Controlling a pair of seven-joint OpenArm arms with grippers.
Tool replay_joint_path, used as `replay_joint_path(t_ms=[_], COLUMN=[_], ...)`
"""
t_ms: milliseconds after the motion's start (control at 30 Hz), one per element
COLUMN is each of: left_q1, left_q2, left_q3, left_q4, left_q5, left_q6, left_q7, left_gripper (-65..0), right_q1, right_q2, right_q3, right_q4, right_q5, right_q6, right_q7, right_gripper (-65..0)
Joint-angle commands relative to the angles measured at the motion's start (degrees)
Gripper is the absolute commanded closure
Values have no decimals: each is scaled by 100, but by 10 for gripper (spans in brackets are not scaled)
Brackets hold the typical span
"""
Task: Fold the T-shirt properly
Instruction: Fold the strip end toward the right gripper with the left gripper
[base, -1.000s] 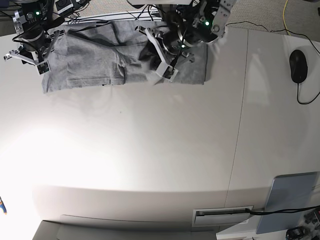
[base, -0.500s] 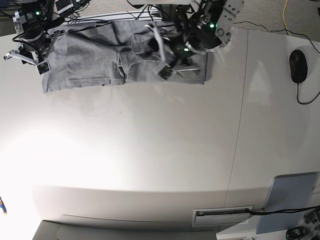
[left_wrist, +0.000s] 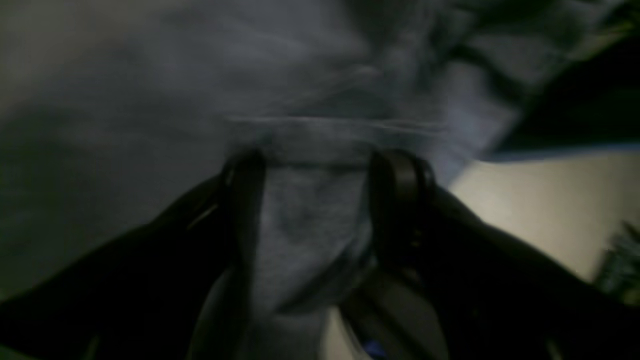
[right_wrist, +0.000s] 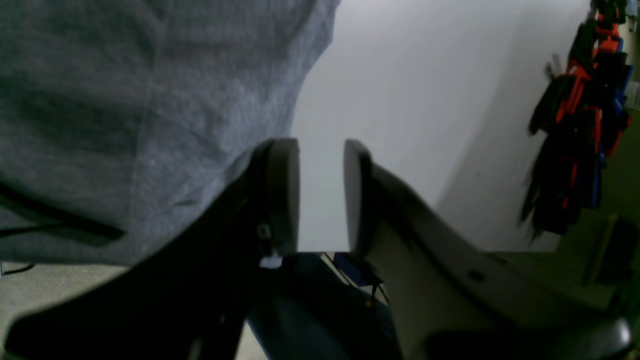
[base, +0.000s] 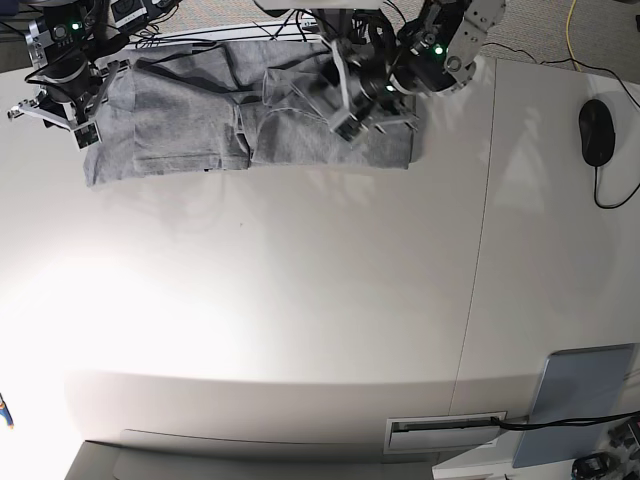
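The T-shirt (base: 200, 125) lies beneath the spread left end effector (left_wrist: 315, 170), ungripped.

The T-shirt (base: 190, 125) is heather grey, a fine mottled weave with no print showing, and it lies at twelve o'clock on the pale off-white bench (base: 300, 300). Both claws are black, the left claw (left_wrist: 320, 200) dark against grey cloth and the right claw (right_wrist: 320, 195) dark against white bench; small green lights glow on the arms. At two o'clock sits a black mouse (base: 596, 132), and a yellow cable (base: 572, 35) runs above it.
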Motion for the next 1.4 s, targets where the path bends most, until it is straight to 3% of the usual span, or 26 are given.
replay_joint_path(t_ms=[0,67,200,300,400,600,700,800,967,1200,1267,1367], left_q1=[-13,-11,-13,-28,-133,-216,-216,-179,-153,-153,-155,-157], left_q2=[37,50,50,48,50,46,48,46,48,48,48,46], left_q3=[7,7,7,7,-9,-393,-511,-509,-505,-505,-505,-505], left_q4=[-11,-74,59,205,313,326,326,308,149,-356,-352,-304], left_q5=[-254,-798,-2273,-2881,-2621,-678,48,282,76,76,-59,-680], left_q6=[-162,-529,-1578,-2166,-2035,-743,-400,-413,-737,-658,-907,-1711], left_q7=[-57,-52,15,243,243,-404,-529,-472,-203,-203,-201,-195], left_gripper=[-346,-346,-346,-346,-346,-346,-346,-346,-346,-334,-272,-94], right_q1=[-17,-17,-17,-17,-15,-17,-15,-15,-15,-15,-15,-15], right_q2=[66,66,66,66,66,66,66,59,48,48,48,48], right_q3=[55,55,55,55,55,55,55,55,55,55,55,55], right_q4=[90,92,92,92,92,92,92,92,92,92,92,92], right_q5=[-90,-92,-92,-92,-92,-92,-92,-92,-92,-92,-94,-94], right_q6=[-70,-70,-70,-68,-70,-70,-70,-70,-70,-70,-70,-68], right_q7=[22,20,22,20,22,22,26,22,15,-11,-9,-7], right_gripper=[-159,-160,-160,-160,-160,-159,-159,-159,-159,-160,-159,-160])
